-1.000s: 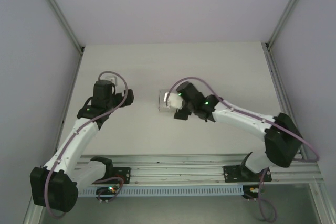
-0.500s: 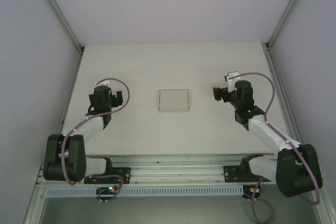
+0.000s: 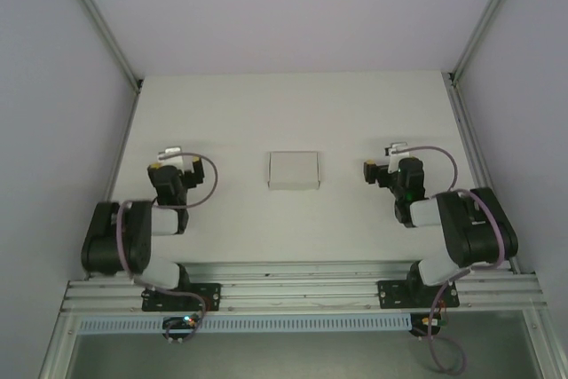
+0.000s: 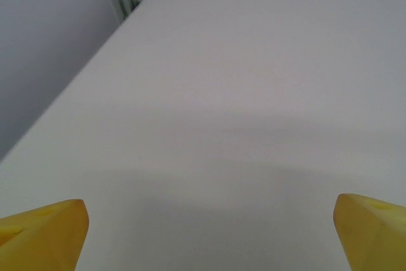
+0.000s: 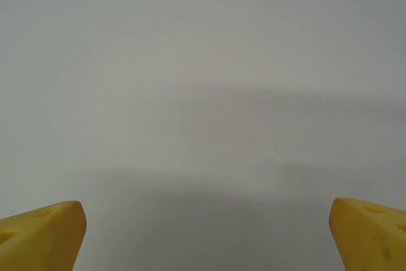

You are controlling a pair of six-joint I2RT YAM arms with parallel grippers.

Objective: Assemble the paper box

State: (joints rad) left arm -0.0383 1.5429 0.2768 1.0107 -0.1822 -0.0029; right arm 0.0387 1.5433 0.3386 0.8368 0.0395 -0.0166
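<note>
On the left side of the table, near its left edge, the left gripper sits over bare surface with its arm folded tight against its base. This reads as a parked pose, kept clear of the work. Its jaws are released: in the left wrist view the yellow fingertips stand far apart at the two lower corners, with nothing but white table between them.

The paper box lies flat at the middle of the table, about halfway between the left and right edges and touching neither arm. From above it shows as a small white rectangle with a closed top face and no loose flaps spread around it. I judge the folding to be finished or close to it, though whether every tab is tucked is too small to tell.

Toward the right edge, the right gripper mirrors the left. Its arm is folded, and its jaws are likewise spread wide and empty, its tips at the lower corners of the right wrist view over bare table. The box lies between the two grippers, roughly level with them, well apart from each and inside neither pair of jaws. Both seem to face the far edge rather than the box
</note>
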